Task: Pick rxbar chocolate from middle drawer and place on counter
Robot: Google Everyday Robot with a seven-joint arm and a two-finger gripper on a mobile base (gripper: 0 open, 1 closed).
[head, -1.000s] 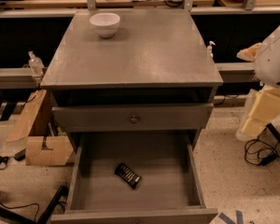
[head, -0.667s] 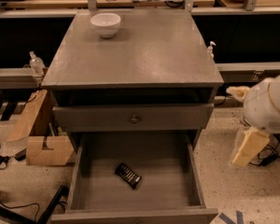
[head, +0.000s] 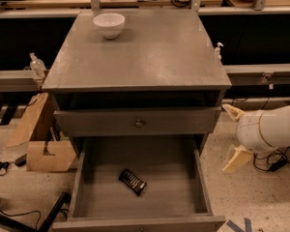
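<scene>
rxbar chocolate (head: 132, 181): lies flat on the bottom of the middle drawer (head: 179, 197), face up, pale print showing. sits a little left of the middle and nearer the front than the back, turned at a slant, one short end to the back left and the other to the front right. touches no wall.

middle drawer: pulled well out from the cabinet (head: 210, 99) and open from above. over it, a shut drawer front (head: 96, 122) with a small round knob (head: 139, 123), and over that a dark open slot under the top.

counter (head: 150, 57): broad grey slab, bearing an upright white bowl (head: 109, 24) near its back left corner.

gripper (head: 224, 138): out to the right of the cabinet, outside the drawer's right wall, near its back corner. spread wide, with two cream fingers (head: 237, 159) well apart, one high and one low, both pointing left toward the cabinet. grips nothing. well apart from the bar and not over the drawer. carried on a white arm (head: 270, 128) at the right edge.

on the speckled lab floor (head: 261, 202) left of the cabinet, a cardboard box (head: 43, 151). beside the counter's edges, a clear bottle (head: 36, 65) at left and a small pump bottle (head: 217, 50) at right.
</scene>
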